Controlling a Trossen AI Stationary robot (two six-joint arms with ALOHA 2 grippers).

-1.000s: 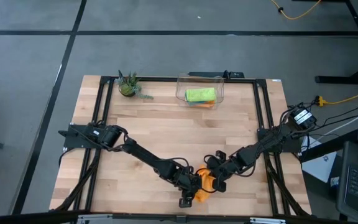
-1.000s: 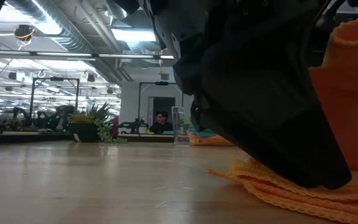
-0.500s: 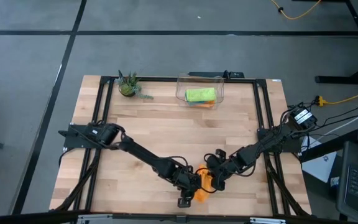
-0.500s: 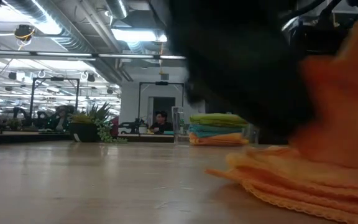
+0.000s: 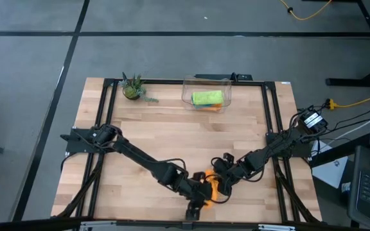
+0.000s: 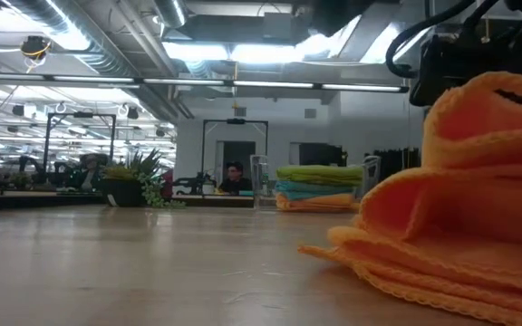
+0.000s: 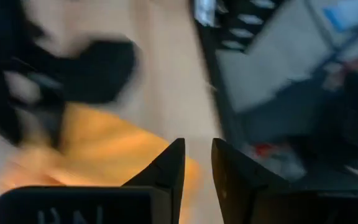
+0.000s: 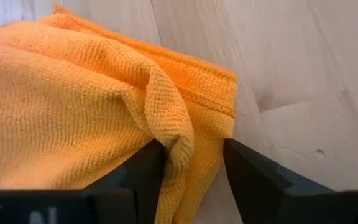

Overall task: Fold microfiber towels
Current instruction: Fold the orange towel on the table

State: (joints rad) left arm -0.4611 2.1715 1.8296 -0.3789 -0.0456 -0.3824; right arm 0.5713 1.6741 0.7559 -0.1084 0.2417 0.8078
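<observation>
Orange towel (image 8: 86,93) bunched between the right gripper (image 8: 188,165) parted fingers

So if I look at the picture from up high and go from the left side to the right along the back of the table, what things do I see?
Small potted plant → clear plastic bin holding a folded lime green towel on top of the others.

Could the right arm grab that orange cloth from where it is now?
Probably yes. The right gripper is already at the orange cloth, fingers apart with a fold of fabric between them. Nothing blocks it, though the left gripper works close by on the same cloth, so they could crowd each other.
</observation>
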